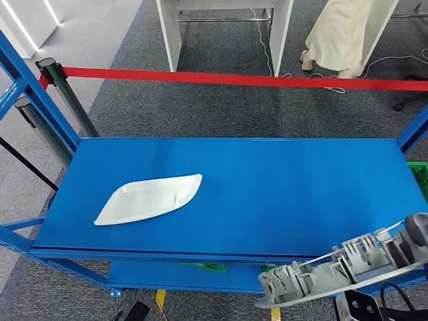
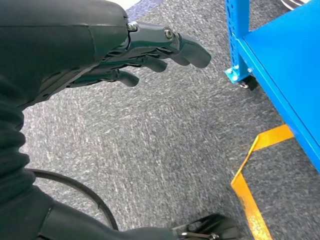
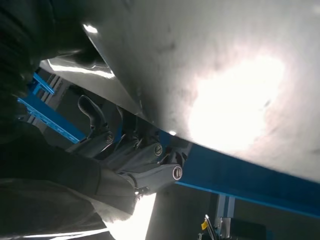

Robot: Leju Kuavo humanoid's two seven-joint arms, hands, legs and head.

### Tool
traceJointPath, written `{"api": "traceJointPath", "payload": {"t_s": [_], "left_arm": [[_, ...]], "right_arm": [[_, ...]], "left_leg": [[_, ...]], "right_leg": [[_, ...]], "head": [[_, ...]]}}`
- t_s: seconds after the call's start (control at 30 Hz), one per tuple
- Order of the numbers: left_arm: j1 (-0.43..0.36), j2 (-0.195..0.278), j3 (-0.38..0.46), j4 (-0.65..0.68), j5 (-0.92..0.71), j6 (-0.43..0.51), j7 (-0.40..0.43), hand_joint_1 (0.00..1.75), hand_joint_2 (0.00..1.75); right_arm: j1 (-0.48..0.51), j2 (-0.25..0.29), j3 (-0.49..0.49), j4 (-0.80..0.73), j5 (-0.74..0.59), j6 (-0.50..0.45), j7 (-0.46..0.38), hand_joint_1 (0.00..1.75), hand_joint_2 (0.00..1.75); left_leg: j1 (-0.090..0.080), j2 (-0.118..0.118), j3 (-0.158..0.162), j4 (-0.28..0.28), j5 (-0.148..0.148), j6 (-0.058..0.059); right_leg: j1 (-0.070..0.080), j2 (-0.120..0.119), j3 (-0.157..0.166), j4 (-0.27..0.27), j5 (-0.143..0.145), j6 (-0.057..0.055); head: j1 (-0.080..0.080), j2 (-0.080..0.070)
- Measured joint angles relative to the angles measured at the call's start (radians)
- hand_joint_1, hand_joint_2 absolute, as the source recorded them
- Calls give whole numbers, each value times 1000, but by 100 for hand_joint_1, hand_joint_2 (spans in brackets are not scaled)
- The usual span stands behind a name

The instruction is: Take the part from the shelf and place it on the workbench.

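While our right hand point(image 1: 411, 237) grips the grey part point(image 1: 328, 271) at 5 o'clock, clear of the blue shelf point(image 1: 283, 194), left hand point(image 2: 151, 52) hangs empty, fingers apart. Next: carry to the counter.

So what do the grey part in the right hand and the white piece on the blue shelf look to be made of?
The grey part looks like moulded plastic: thin ribs and clip shapes on its inner face, a smooth, shiny outer skin in the right wrist view. The white piece seems a thin plastic shell, matt. The blue shelf looks like painted sheet metal with a soft sheen.
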Motion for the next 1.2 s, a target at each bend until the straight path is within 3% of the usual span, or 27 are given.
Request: {"api": "traceJointPath", "payload": {"t_s": [0.03,0.07,0.1,0.17,0.23,0.33,0.4,0.43,0.53,0.57,0.6,0.63,0.7,0.77,0.87,0.93,1.03,1.07,1.1,1.13,1.2], "left_arm": [[1,0,1,0,1,2,-4,0,175],[2,0,2,0,2,4,-8,0,175],[3,-1,4,0,3,6,-10,0,175],[3,-1,6,0,5,7,-8,0,175],[2,1,7,0,5,10,1,0,175],[3,-1,7,0,5,13,14,0,175],[3,-2,8,0,8,12,18,0,175],[2,-2,9,0,10,11,20,0,175],[1,-5,14,0,17,-2,25,0,175],[3,-6,16,0,20,-6,26,0,175],[4,-7,18,0,24,-8,26,0,175],[4,-7,20,0,27,-10,25,0,175],[5,-7,24,0,31,-12,24,0,175],[5,-7,28,0,34,-12,24,0,175],[8,-5,35,0,42,-16,23,0,175],[9,-2,38,0,45,-20,24,0,175],[10,-2,41,0,49,-22,24,0,175],[10,-2,41,0,49,-22,24,0,175],[10,-1,41,0,49,-22,24,0,175],[10,-1,42,0,49,-23,24,0,175],[9,0,42,0,50,-26,25,0,175]], "right_arm": [[1,0,0,-2,0,0,-1,175,175],[2,0,0,-3,0,0,-2,175,175],[3,0,0,-5,0,0,-3,175,175],[3,0,1,-10,0,0,-2,175,175],[2,0,3,-15,0,0,0,175,175],[-2,0,10,-20,0,0,1,175,175],[-14,1,17,-30,0,0,-4,175,175],[-22,2,22,-36,0,0,-7,175,175],[-35,5,44,-43,0,0,-14,175,175],[-36,6,53,-43,0,0,-14,175,175],[-37,7,62,-43,0,0,-12,175,175],[-39,7,71,-43,0,0,-10,175,175],[-45,8,85,-43,0,0,-8,175,175],[-50,9,96,-43,0,0,-6,175,175],[-52,12,114,-43,0,0,-2,175,175],[-52,15,128,-43,0,0,5,175,175],[-53,19,149,-43,0,0,18,175,175],[-53,21,156,-43,1,0,21,175,175],[-53,22,163,-43,1,0,23,175,175],[-53,23,168,-43,1,0,25,175,175],[-54,24,177,-42,1,0,29,175,175]], "left_leg": [[1,0,-25,55,-19,-1],[1,0,-38,83,-20,0],[0,0,-35,73,-1,4],[-3,-1,12,-38,71,18],[-9,-2,60,-150,114,35],[-12,-2,73,-191,113,43],[-8,0,78,-204,122,48],[-5,1,80,-211,127,51],[-4,3,78,-212,132,56],[-4,3,76,-211,133,56],[-4,3,74,-209,133,56],[-3,2,73,-205,133,55],[-3,1,67,-195,131,49],[-7,-1,57,-182,132,38],[-7,-3,46,-176,138,21],[-4,-3,29,-138,98,10],[1,-3,-24,36,-25,-3],[2,-3,-30,80,-47,-4],[2,-3,-20,88,-51,-3],[2,-3,10,56,-37,0],[0,-3,107,-91,6,11]], "right_leg": [[1,0,0,0,0,-1],[2,0,1,0,-1,-2],[3,1,3,0,-2,-2],[5,4,7,0,-3,-3],[9,5,6,1,-5,1],[8,6,1,-1,-3,16],[7,5,-7,11,-17,26],[7,4,-21,41,-38,30],[4,3,-98,212,-129,40],[2,3,-114,250,-139,43],[1,2,-112,252,-129,46],[-1,1,-92,218,-103,49],[-5,-1,-23,90,-45,54],[-5,1,16,15,-24,47],[-3,3,9,13,-14,24],[-6,-1,-3,11,-2,8],[-5,-5,-30,12,19,-5],[-4,-6,-40,12,26,-6],[-2,-6,-50,12,34,-5],[-1,-6,-60,12,42,-4],[0,-4,-75,12,58,2]], "head": [[0,0],[0,0],[0,0],[0,0],[1,0],[1,0],[3,0],[4,0],[6,0],[6,0],[6,0],[6,0],[7,0],[7,0],[7,0],[4,0],[-2,0],[-2,0],[-2,0],[-2,0],[-2,0]]}}
